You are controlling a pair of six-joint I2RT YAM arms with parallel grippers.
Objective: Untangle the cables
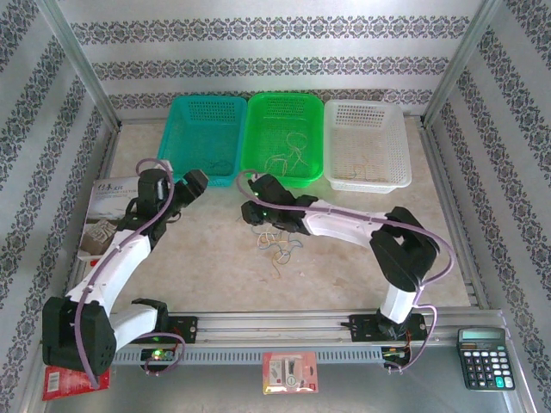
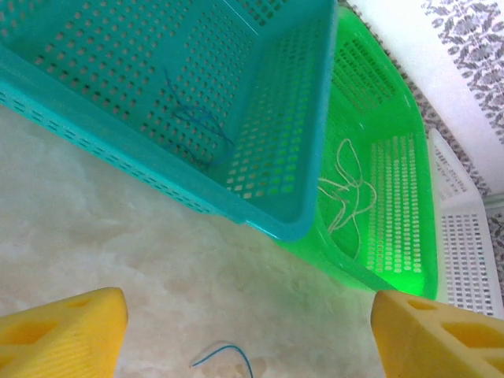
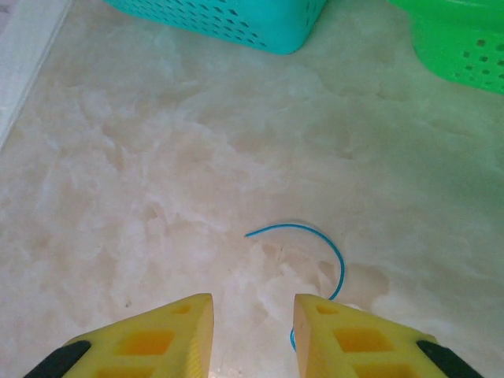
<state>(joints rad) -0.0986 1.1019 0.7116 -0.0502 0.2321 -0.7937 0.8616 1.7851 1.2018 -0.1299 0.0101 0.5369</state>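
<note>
Our right gripper (jaws narrowly parted, empty) sits nearest; the blue cable curves just ahead, rightward. Our left gripper gapes wide, empty.

Blue cable partly behind jaws

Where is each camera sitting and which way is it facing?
Top external: above and behind the arms, looking down on the pale marbled table; left arm and right arm show.
Left wrist: on the left arm, facing forward past the open left gripper to the teal perforated plastic basket and green perforated plastic basket.
Right wrist: facing down past the right gripper at a thin blue cable.
Shared: both wrist views catch the teal basket.
</note>
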